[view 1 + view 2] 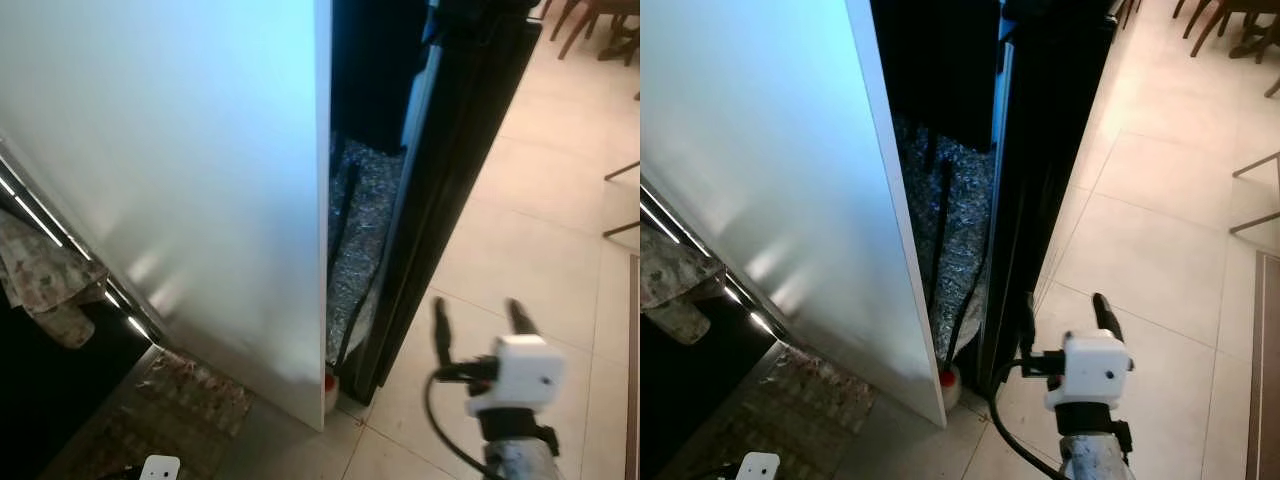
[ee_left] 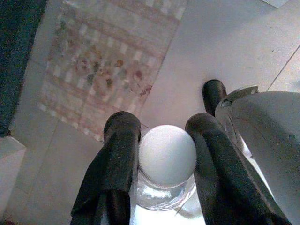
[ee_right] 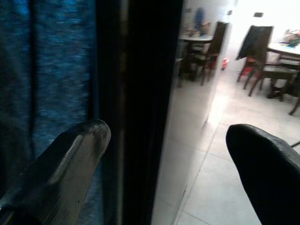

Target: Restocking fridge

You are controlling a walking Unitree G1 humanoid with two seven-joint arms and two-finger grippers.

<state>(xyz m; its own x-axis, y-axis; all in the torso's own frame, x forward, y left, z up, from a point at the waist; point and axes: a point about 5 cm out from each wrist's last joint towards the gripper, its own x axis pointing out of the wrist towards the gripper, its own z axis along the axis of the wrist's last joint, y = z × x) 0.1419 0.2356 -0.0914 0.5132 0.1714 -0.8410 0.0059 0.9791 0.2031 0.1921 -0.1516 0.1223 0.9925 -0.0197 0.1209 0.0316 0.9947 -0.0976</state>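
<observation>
A clear bottle with a white cap (image 2: pixel 167 155) is held by its neck in my left gripper (image 2: pixel 163 127), which is shut on it low over the floor. My right gripper (image 1: pixel 480 322) is open and raised in front of the black fridge body (image 1: pixel 470 150), its fingers (image 3: pixel 75 154) straddling the fridge's dark front edge without touching it. A tall white door panel (image 1: pixel 180 170) stands ajar to the left of that body. In the dark gap between them hangs a speckled grey bag (image 1: pixel 360 230) with black straps.
A patterned rug (image 1: pixel 190 395) lies on the tiled floor below the white door. A flowered towel (image 1: pixel 45 285) hangs at the left. A small red-topped object (image 1: pixel 950 378) sits at the door's foot. Chairs (image 3: pixel 260 51) and a table stand far right, across open tiles (image 1: pixel 540 230).
</observation>
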